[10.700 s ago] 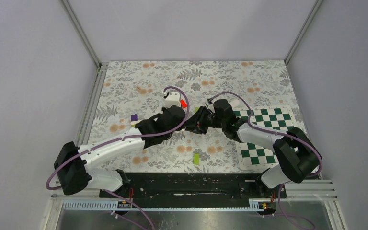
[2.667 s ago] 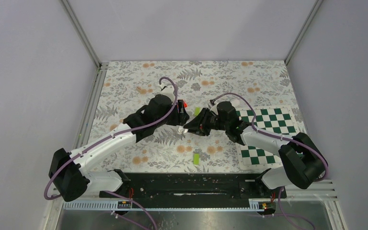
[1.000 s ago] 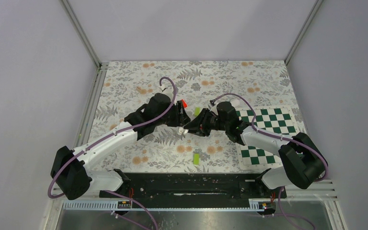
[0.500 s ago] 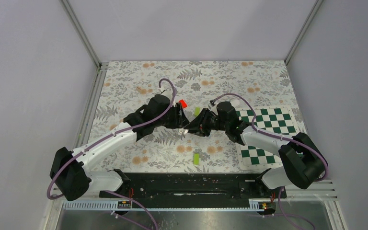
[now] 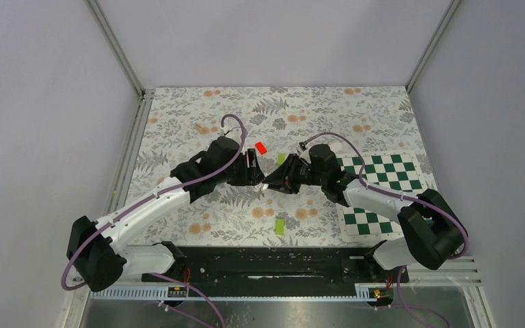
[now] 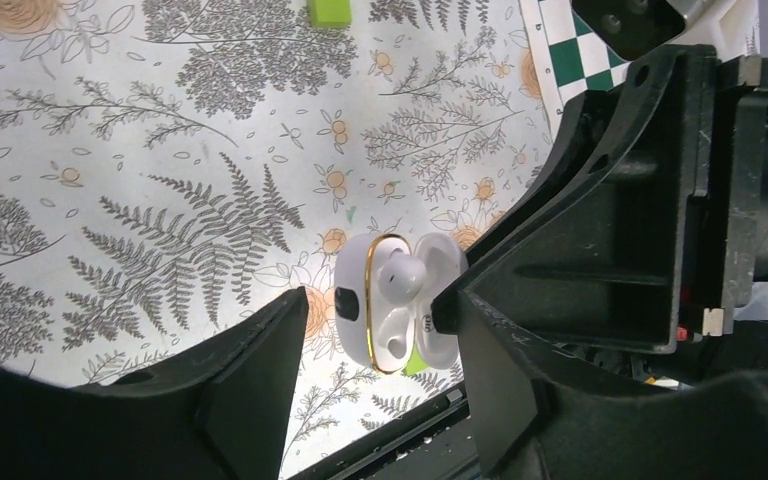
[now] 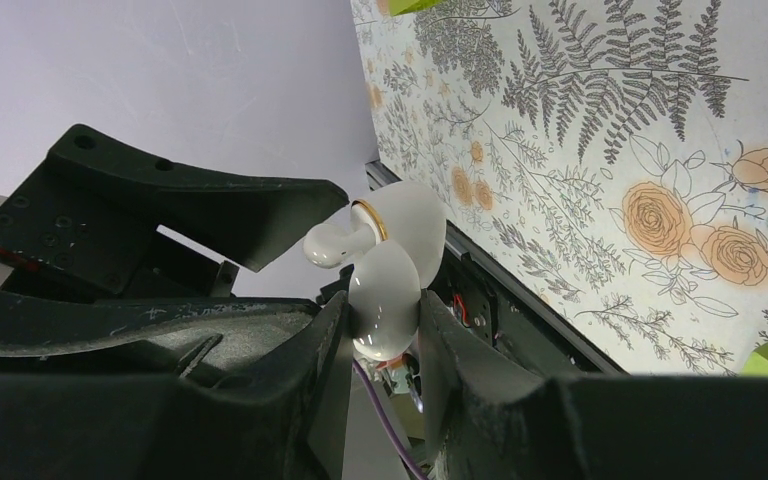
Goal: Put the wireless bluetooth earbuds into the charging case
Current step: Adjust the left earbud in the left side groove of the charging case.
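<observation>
Though open, glossy rounded charging case (image 6: 440, 340)

Arms angled inward, left gripper (image 6: 372, 305) spread wide, right gripper (image 7: 385, 300) clamped, tips close

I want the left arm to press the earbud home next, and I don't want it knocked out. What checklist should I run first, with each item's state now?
1. Right gripper clamped on the charging case: ok.
2. Case lid open: ok.
3. Earbud fully seated: not ok, it sticks out of the gold-rimmed half.
4. Left gripper open and empty: ok.
5. Other socket filled: cannot tell.
</observation>
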### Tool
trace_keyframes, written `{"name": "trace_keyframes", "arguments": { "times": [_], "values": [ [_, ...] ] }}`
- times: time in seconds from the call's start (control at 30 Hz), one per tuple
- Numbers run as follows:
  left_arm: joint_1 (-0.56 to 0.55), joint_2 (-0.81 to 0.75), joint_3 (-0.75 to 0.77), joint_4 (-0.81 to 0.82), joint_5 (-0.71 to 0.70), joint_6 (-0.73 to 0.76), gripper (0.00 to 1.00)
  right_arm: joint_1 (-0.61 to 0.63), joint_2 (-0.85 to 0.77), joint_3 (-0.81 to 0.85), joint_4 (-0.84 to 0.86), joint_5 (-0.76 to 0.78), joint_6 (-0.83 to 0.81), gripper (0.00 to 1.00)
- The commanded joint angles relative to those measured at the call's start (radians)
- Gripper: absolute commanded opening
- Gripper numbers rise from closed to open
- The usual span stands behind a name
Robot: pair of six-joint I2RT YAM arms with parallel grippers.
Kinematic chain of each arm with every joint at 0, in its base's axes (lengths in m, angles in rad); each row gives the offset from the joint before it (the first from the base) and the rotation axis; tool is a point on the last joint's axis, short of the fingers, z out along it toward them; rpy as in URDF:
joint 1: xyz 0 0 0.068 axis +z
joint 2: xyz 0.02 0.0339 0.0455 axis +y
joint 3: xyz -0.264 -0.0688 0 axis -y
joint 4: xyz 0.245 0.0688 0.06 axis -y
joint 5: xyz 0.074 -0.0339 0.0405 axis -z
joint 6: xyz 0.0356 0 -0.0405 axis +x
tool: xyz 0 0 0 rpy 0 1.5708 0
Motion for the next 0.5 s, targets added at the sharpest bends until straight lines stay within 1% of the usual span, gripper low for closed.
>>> {"name": "trace_keyframes", "arguments": {
  "times": [0.0,0.1,0.33,0.47],
  "values": [
    [-0.001,-0.046,0.046,-0.031,-0.057,0.011,0.57,0.008,-0.019,0.044,0.052,-0.011,-0.005,0.0],
    [0.0,-0.059,0.047,-0.015,-0.076,-0.022,0.53,0.009,-0.019,0.042,0.054,-0.012,-0.006,0.0],
    [-0.001,-0.034,0.073,0.042,-0.042,-0.035,0.52,0.008,-0.024,0.039,0.052,-0.008,-0.006,0.0],
    [-0.001,-0.01,0.079,0.067,-0.018,-0.047,0.5,0.008,-0.026,0.039,0.048,-0.007,-0.006,0.0]
  ]
}}
